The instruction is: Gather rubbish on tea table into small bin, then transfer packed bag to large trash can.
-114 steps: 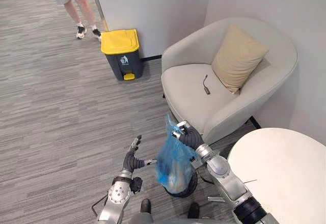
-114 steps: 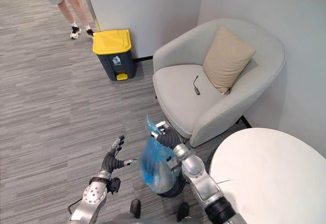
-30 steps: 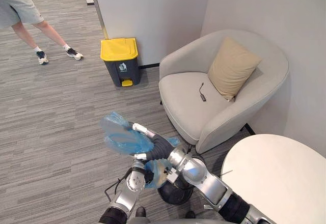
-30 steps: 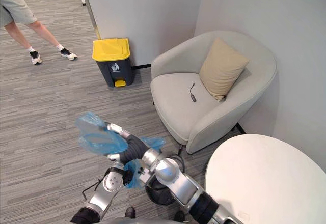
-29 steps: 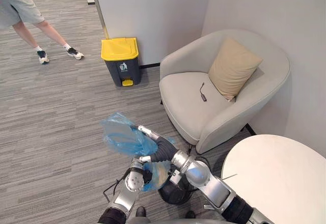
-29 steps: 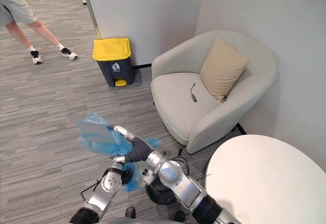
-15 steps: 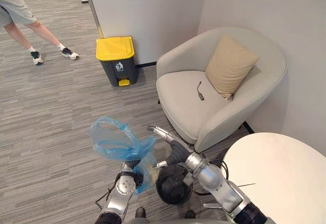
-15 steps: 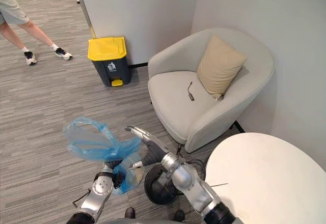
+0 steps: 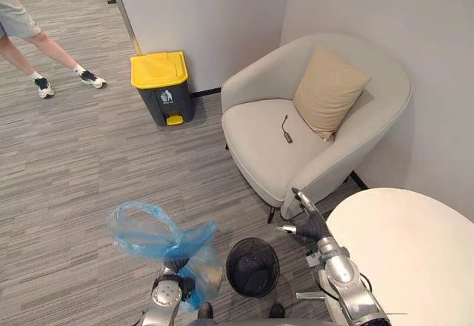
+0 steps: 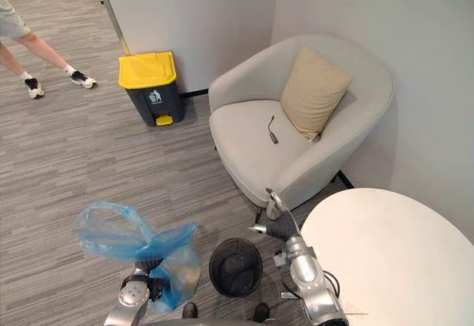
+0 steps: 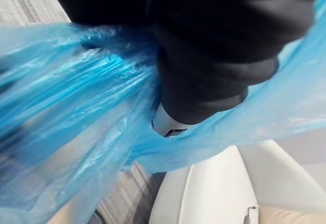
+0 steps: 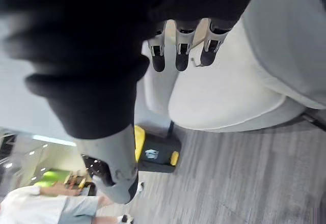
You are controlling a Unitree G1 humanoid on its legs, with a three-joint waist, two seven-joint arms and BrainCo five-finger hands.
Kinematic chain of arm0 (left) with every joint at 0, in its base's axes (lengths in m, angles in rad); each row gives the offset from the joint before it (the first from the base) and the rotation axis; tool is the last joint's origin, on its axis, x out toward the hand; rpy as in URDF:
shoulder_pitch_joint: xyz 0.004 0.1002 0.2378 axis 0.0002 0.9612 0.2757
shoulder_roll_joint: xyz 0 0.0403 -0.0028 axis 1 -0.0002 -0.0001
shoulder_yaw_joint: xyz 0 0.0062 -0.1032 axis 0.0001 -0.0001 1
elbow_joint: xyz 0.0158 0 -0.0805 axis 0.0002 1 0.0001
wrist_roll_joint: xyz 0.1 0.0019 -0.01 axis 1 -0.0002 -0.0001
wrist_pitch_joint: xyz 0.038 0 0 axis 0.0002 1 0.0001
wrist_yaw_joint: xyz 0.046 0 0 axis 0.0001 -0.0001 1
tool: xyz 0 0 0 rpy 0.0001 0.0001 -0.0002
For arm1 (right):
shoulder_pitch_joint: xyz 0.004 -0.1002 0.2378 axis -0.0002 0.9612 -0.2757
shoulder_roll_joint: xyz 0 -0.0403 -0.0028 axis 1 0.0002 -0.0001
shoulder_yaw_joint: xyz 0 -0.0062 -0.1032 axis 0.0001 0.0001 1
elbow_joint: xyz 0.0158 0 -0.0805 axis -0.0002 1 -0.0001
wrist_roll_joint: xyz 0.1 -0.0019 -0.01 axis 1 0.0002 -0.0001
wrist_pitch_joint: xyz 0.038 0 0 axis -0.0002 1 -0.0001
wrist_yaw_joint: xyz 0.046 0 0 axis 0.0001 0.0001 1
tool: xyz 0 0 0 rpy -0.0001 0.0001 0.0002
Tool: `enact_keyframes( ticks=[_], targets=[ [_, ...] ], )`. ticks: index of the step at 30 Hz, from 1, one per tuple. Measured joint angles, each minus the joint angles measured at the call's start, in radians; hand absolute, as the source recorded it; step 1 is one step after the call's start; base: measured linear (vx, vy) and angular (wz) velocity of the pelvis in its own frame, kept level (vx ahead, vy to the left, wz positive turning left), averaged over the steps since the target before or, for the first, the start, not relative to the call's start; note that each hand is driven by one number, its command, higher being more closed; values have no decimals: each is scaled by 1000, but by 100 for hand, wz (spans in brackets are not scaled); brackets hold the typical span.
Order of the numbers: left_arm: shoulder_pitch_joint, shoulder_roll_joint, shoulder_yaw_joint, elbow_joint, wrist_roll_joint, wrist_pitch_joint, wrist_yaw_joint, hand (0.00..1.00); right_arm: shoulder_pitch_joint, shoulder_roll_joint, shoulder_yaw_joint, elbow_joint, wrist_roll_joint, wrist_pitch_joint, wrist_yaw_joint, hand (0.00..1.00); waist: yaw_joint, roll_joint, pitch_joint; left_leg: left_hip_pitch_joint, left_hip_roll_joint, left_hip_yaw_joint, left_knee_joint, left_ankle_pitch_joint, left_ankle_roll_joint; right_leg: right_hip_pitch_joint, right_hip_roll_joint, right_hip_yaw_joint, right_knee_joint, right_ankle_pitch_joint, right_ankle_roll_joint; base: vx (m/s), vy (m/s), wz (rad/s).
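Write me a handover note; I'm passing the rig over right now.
Left hand: carries the blue bag off the floor; its grip is hidden by plastic.
Right hand: open, empty, by the tea table.
Done: bag is out of the small bin.
Left: take it to the yellow-lidded trash can by the wall, lid shut, and drop it in.

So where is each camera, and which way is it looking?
Left eye view: on the head, looking down at the small bin, armchair and yellow-lidded trash can; both arms show.
Right eye view: beside it, facing the same scene.
Left wrist view: on the left wrist, facing the blue bag bunched round the left robot hand.
Right wrist view: on the right wrist, facing the armchair past the open right robot hand.
Both wrist views share the armchair.
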Motion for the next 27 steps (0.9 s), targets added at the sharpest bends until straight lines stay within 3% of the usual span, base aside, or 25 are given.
enact_keyframes(
  ticks=[11, 27],
  targets=[
    [23, -2, 60, 114, -53, 1, -45, 100, -10, 29, -80, 333, 78, 37, -17, 0, 0, 5, 2, 20, -3, -3, -4, -4, 1, 24, -1, -4, -9, 0, 1, 10, 2, 1],
    [23, -23, 28, 195, -61, 7, -86, 100, -24, 38, -88, 444, 101, 53, -16, 0, -3, 15, 7, 18, -11, 8, -3, -8, 6, 1, -13, 8, 11, -8, 13, -14, 6, -2]
  ],
)
